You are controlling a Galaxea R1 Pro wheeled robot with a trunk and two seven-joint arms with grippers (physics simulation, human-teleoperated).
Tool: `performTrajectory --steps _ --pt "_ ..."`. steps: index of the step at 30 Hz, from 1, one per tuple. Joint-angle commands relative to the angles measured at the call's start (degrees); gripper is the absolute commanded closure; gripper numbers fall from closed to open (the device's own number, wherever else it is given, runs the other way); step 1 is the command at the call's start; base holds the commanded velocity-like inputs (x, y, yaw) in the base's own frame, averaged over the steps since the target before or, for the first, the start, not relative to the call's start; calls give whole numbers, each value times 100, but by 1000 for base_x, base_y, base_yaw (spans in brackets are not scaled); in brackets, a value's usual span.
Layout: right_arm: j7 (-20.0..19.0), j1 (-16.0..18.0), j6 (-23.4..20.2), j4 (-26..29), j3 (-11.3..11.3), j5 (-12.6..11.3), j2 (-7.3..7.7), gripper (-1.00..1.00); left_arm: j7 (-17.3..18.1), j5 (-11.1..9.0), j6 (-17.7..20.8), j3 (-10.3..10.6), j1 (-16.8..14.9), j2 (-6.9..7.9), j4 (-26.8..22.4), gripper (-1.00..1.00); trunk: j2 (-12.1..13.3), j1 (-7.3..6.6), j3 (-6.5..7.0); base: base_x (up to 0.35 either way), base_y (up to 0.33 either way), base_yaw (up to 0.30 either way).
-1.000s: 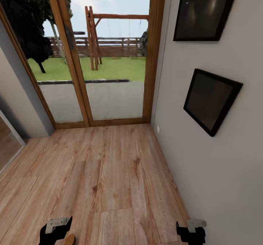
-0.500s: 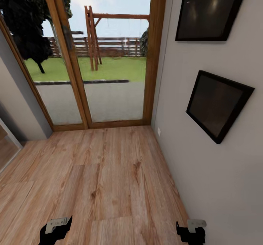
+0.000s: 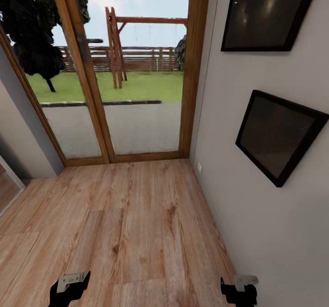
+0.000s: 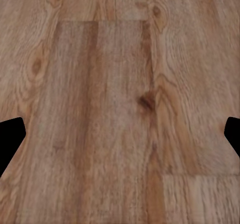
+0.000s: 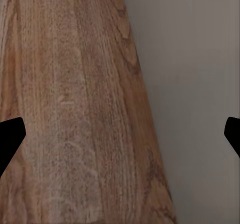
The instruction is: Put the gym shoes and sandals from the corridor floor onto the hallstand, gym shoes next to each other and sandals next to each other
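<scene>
I see only bare corridor floor (image 3: 137,215) and a glass door (image 3: 128,69); shoes, sandals, rack unseen, so progress unclear. Left pincer (image 3: 69,288) and right pincer (image 3: 238,288) both spread apart, empty.

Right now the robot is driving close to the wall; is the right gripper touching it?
Apart. The right wrist view shows the open fingers hanging above the floor, with the wall beyond them.
</scene>
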State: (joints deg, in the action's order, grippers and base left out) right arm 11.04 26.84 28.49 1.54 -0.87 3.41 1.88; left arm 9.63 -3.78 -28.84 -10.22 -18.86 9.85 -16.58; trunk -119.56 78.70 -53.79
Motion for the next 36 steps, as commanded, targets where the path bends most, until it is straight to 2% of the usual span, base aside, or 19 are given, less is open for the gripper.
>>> performTrajectory --steps 1,16,36 --pt "39 4 8 -5 -9 37 -1 -100 53 -38 -4 -24 -4 -1 6 -100 -2 1 -5 240 0 0" --pt "39 4 8 -5 -9 37 4 -100 55 -43 -7 -24 -4 -1 6 -100 -2 1 -5 290 0 0" --pt "39 5 8 -5 -9 37 1 -100 48 -42 -8 -24 -4 -1 6 -100 -2 1 -5 104 -24 0"
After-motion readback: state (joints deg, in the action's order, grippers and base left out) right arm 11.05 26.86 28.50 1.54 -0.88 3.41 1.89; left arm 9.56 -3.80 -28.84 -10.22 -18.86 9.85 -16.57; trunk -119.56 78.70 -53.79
